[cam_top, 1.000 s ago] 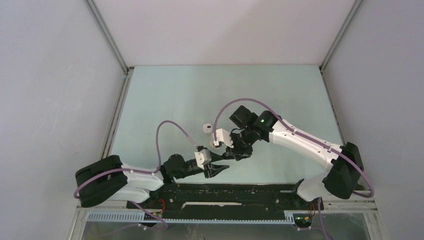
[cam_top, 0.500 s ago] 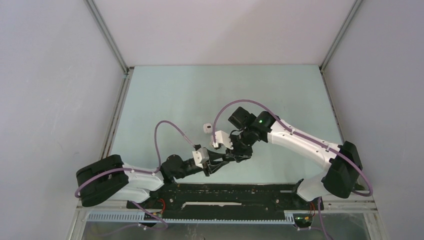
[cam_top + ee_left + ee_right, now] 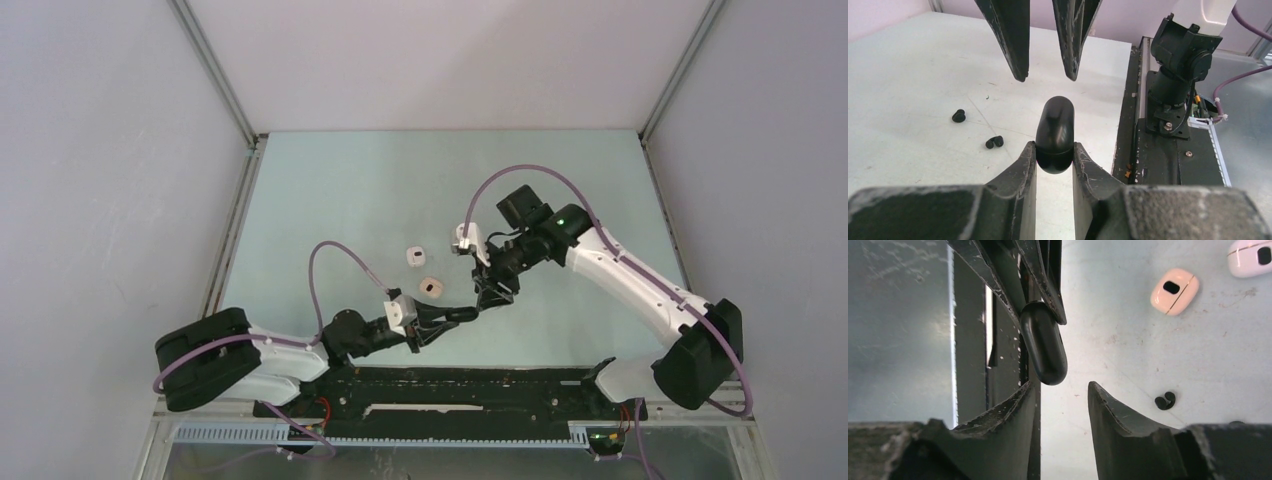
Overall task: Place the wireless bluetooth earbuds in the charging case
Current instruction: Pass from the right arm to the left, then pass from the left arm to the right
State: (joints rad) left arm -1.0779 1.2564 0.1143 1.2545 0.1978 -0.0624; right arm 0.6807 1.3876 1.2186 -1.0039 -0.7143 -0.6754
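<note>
My left gripper (image 3: pixel 1054 147) is shut on a glossy black capsule-shaped charging case (image 3: pixel 1055 131), closed, held above the table. In the top view this gripper (image 3: pixel 463 314) meets my right gripper (image 3: pixel 490 297). My right gripper (image 3: pixel 1063 385) is open and empty, with the black case (image 3: pixel 1043 342) just beyond its left fingertip, not gripped by it. Its fingers (image 3: pixel 1015 35) hang above the case in the left wrist view. Two tiny black earbuds (image 3: pixel 958 116) (image 3: pixel 994 142) lie loose on the table. One earbud (image 3: pixel 1165 400) shows in the right wrist view.
A pinkish-white case (image 3: pixel 431 287) and a white case (image 3: pixel 412 257) lie on the table left of the grippers; both show in the right wrist view (image 3: pixel 1174 291) (image 3: pixel 1250 260). The black base rail (image 3: pixel 450 385) runs along the near edge.
My left gripper closed and now grips the black case. My right arm rose and turned, uncovering the pinkish case.
</note>
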